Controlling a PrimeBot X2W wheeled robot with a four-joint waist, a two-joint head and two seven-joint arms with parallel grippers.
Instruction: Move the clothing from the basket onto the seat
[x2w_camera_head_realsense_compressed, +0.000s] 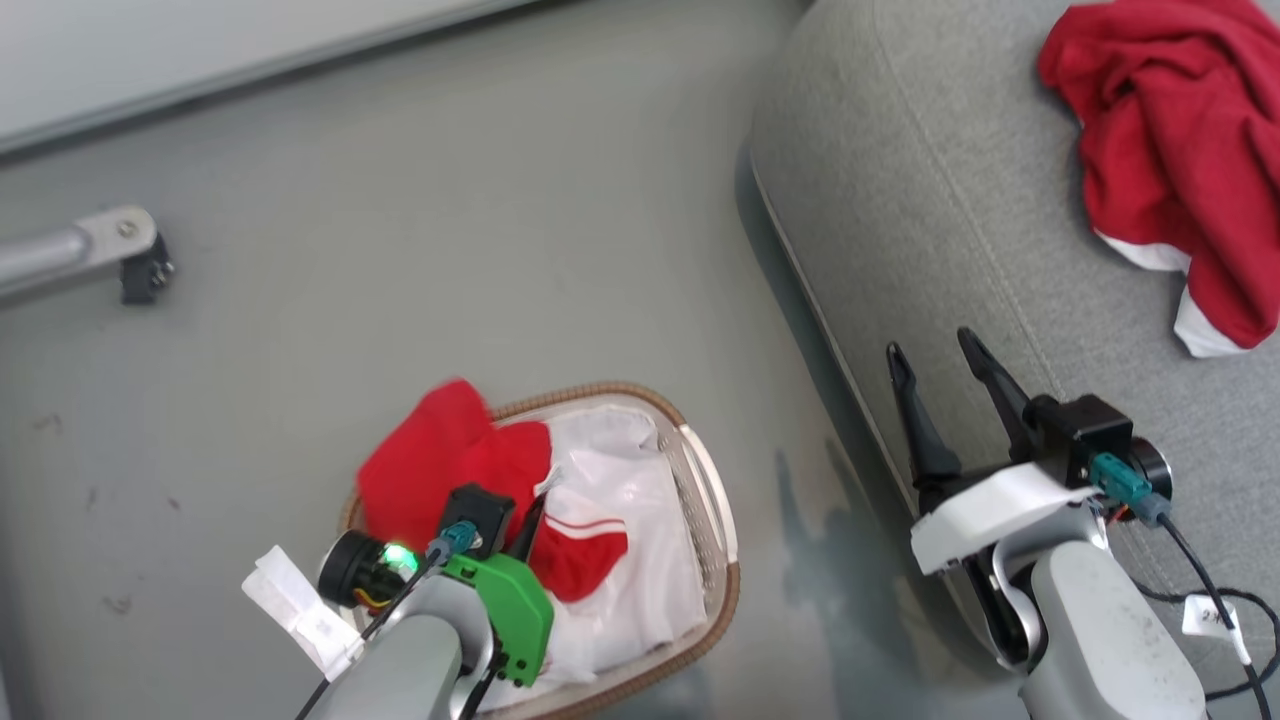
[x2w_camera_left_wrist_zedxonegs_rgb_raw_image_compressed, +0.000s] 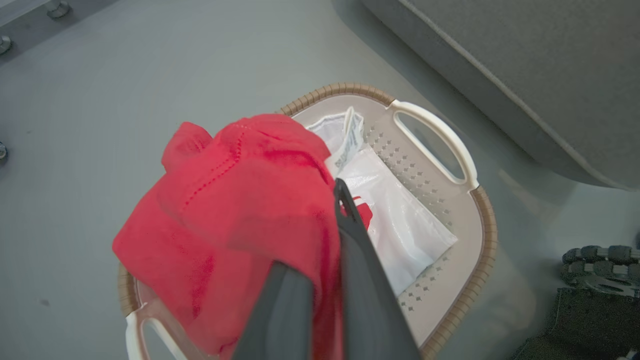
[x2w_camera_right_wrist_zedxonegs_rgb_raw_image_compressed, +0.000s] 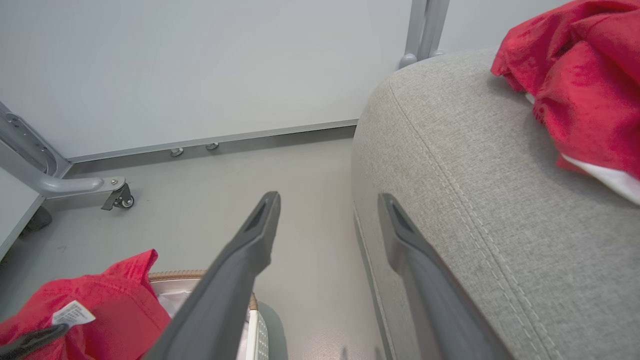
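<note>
One clothing piece pinched by down-tilted left gripper over basket, right gripper spread beside seat

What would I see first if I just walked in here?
Bright red jumps out first: a red bundle pinched in the left tool over the basket, and a red heap lying on the grey seat. The right tool is open at the seat's edge.

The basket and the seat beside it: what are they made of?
The basket looks like smooth cream moulded plastic: punched holes, glossy handle; its brown rim seems woven, maybe imitation wicker. The seat looks like matte grey woven upholstery fabric: visible weave, stitched seam.
</note>
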